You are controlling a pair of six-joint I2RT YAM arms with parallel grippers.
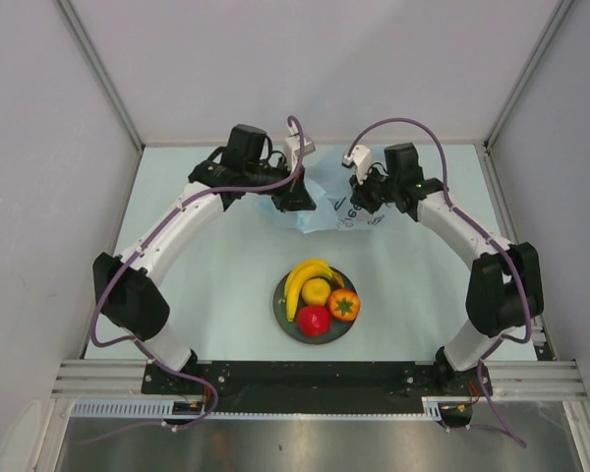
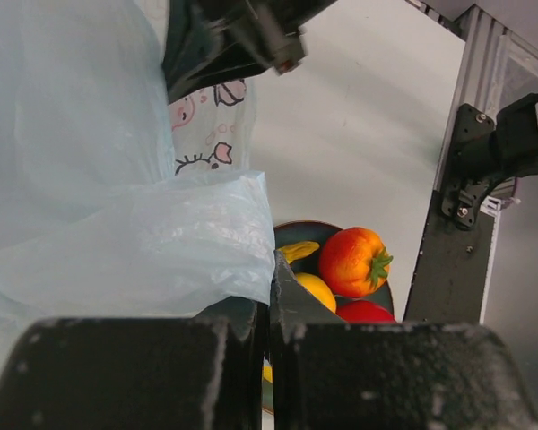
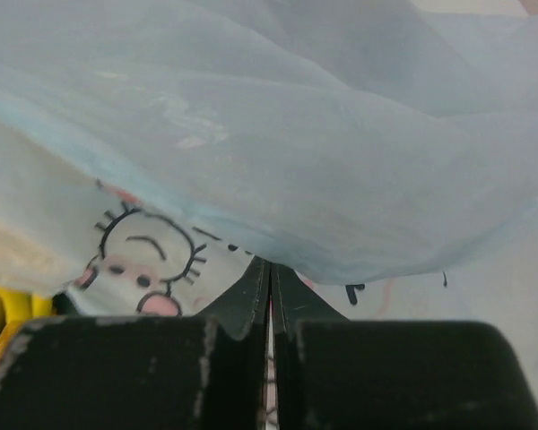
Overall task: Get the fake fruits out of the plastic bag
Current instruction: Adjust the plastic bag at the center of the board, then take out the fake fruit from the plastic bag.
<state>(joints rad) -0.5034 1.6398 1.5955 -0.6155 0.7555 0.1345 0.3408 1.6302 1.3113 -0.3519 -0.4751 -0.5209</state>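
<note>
- Holding the plastic bag (image 1: 332,205) from both sides, the two arms meet over the middle of the desk (image 1: 197,256), toward its far edge. The bag hangs crumpled between them.
- On the left hand (image 2: 271,269) the fingers are pressed together. The bag's pale-blue film drapes over them and runs into the seam at the tips, so it looks pinched there.
- On the right hand (image 3: 269,269) the fingers are also closed, meeting right under a fold of film beside the printed cartoon panel. It reads as a grip on the bag.
- Four fake fruits (image 1: 317,300) sit on the dark plate (image 1: 280,313) nearer the arms' bases, apart from the bag: banana bunch (image 1: 303,278), yellow round fruit (image 1: 317,291), red apple (image 1: 314,320) and orange fruit (image 1: 344,305).
- Whether anything remains inside the bag cannot be told.
- Handling, by my judgement: the film is thin, light, limp and slippery, so it offers nothing to push against and could slide out of a shallow pinch. Take a gathered fold or the bottom corners, mouth downward, so any fruit left inside rolls out. The glossy fruits look hard and light and may roll.
</note>
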